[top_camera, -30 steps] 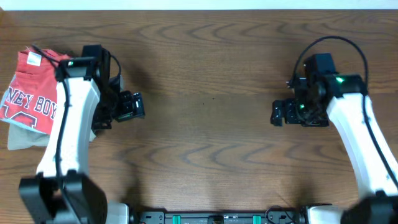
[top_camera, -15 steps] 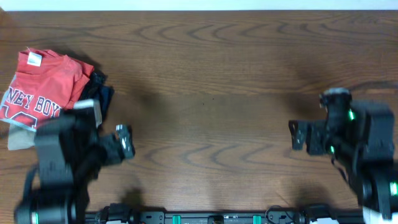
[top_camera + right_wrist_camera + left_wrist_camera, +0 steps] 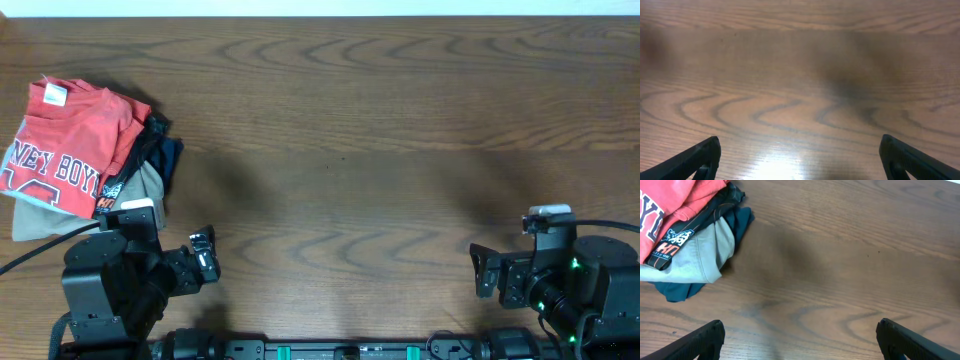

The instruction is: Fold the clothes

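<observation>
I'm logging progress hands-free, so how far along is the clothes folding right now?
Looks done: the red-orange T-shirt lies folded atop the other garments at the left of the table. In hand: nothing; left gripper and right gripper sit open and empty near the front edge. Left: no unfolded clothes visible, so probably nothing.

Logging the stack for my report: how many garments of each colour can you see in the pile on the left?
Red-orange T-shirt: 1
Black garment: 1
Navy garment: 1
Tan garment: 1
Light blue-grey shirt: 1
Total: 5
</observation>
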